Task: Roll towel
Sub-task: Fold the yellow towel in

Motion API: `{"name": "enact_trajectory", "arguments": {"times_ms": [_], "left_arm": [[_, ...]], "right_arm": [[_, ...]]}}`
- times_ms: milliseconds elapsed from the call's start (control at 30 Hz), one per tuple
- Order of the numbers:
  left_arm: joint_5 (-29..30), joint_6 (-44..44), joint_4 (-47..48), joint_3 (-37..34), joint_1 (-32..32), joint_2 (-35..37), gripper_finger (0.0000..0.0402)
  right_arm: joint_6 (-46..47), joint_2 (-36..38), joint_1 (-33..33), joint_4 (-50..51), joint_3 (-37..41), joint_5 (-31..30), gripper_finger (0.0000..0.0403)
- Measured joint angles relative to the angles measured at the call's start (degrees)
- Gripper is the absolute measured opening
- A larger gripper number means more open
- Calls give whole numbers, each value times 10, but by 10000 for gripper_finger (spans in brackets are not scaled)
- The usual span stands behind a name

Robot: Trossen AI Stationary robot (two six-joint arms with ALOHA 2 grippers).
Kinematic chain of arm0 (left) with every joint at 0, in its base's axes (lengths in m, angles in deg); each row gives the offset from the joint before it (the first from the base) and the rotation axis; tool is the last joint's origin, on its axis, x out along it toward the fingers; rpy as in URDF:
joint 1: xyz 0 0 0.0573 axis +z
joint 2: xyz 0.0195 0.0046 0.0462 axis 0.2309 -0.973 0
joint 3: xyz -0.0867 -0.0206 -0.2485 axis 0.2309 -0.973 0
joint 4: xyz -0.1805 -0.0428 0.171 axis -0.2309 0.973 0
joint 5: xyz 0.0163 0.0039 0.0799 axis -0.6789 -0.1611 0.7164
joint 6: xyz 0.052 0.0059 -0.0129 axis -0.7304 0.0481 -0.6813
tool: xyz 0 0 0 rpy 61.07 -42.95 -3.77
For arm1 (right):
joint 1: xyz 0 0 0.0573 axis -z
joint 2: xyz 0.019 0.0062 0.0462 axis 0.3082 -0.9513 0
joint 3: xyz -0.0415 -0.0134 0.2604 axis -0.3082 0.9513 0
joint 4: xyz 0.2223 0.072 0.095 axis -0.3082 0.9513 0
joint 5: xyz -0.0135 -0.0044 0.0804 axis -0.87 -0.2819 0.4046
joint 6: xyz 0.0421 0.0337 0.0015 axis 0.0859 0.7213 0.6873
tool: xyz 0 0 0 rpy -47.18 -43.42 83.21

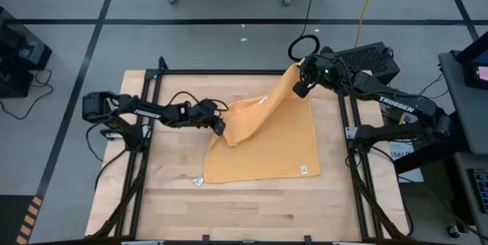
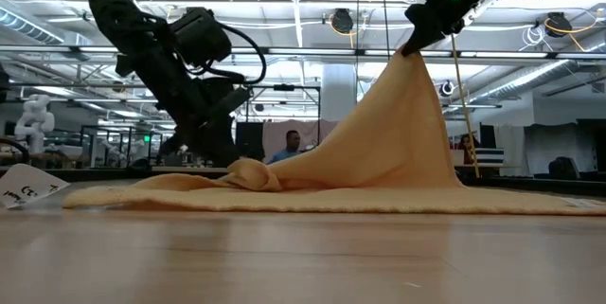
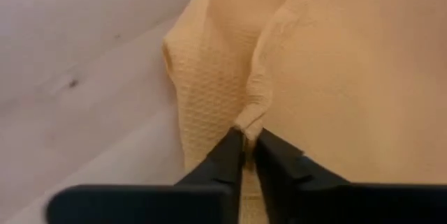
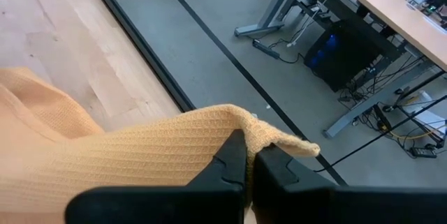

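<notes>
The mustard-yellow towel (image 1: 267,142) lies on the wooden table (image 1: 252,207) with its near part flat and a white tag (image 1: 303,169) at its near right corner. Its far right corner is raised into a peak (image 2: 407,67) under my right gripper (image 1: 303,86), which is shut on it. My left gripper (image 1: 220,128) is low at the towel's left side, shut on a bunched bit of cloth (image 2: 251,173) that rests on the table. My left gripper pinches a small raised fold at the towel's left edge (image 3: 249,121) between its two fingertips, coming slanting down from the table's left. The cloth there lies bunched on the table. My right gripper pinches the towel's edge close to its far right corner (image 4: 260,135) between both fingers, slanting down from the far right. The corner tip (image 4: 302,147) sticks out past the fingers. The cloth hangs from the hold as a sloping sheet (image 2: 379,143), with its lower part on the table.
A small white scrap (image 1: 197,181) lies on the table near the towel's near left corner. A black metal frame (image 1: 152,85) runs along the table's left, far and right edges. Bare wood shows in front of the towel. A person (image 2: 294,143) sits far behind the table.
</notes>
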Motion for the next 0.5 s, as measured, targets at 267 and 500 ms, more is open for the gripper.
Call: {"name": "enact_trajectory", "arguments": {"times_ms": [267, 500], "left_arm": [[4, -27, 0, 0, 0, 56, 12], [59, -135, 0, 11, 0, 152, 11]], "right_arm": [[0, 0, 0, 4, 0, 0, 0], [-22, 0, 0, -34, 0, 0, 0]]}}
